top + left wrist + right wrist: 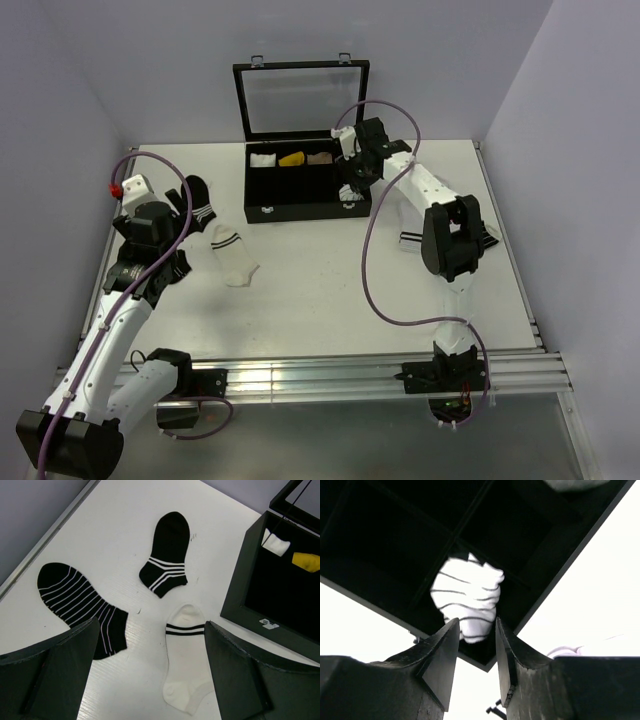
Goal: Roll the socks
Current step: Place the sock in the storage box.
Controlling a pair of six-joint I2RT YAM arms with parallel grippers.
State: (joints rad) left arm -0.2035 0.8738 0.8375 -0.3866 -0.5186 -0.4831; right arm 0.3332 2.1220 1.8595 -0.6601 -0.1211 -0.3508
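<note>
A rolled white sock with thin black lines (pixel 467 597) lies in the front right compartment of the black box (pixel 380 590). My right gripper (pixel 476 625) hangs over it, jaws parted, the bundle's lower end showing between the tips. In the top view that gripper (pixel 352 188) is at the box's right end. The plain white sock with black cuff bands (pixel 187 665) lies flat on the table (pixel 125 510), also the sock (pixel 233 257) in the top view. My left gripper (pixel 150 630) hovers to the left of it, open and empty.
Two black socks with white stripes (pixel 167 555) (pixel 75 602) lie left of the plain sock. The box (pixel 300 212) has its lid (pixel 300 95) raised and holds a white roll (pixel 262 159), a yellow one (pixel 291 158) and a brownish one (pixel 319 157).
</note>
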